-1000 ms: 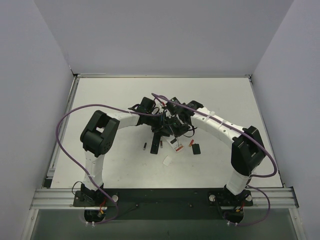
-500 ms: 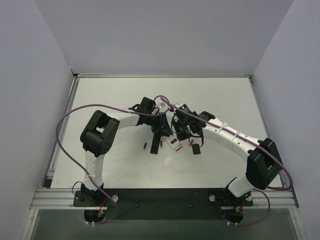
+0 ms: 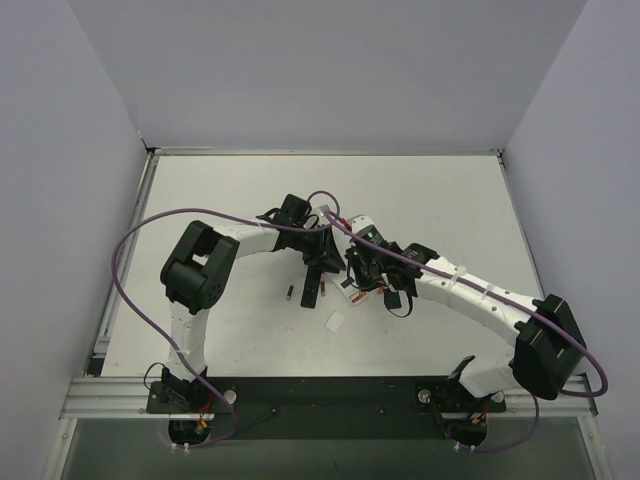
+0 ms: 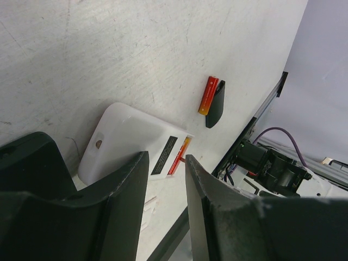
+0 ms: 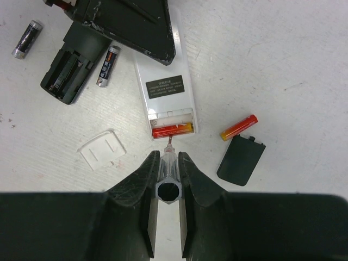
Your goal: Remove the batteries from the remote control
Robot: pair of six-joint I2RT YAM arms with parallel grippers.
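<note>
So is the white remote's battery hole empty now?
Not empty. The white remote has its compartment uncovered, and one red battery lies inside. A second red battery lies outside, beside a black cover.

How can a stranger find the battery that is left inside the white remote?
Find the white remote in the middle of the table. Its back is open at the end facing the tool in the right hand. The battery there is red and orange like the loose battery beside the black lid, but only this one sits inside a remote.
</note>
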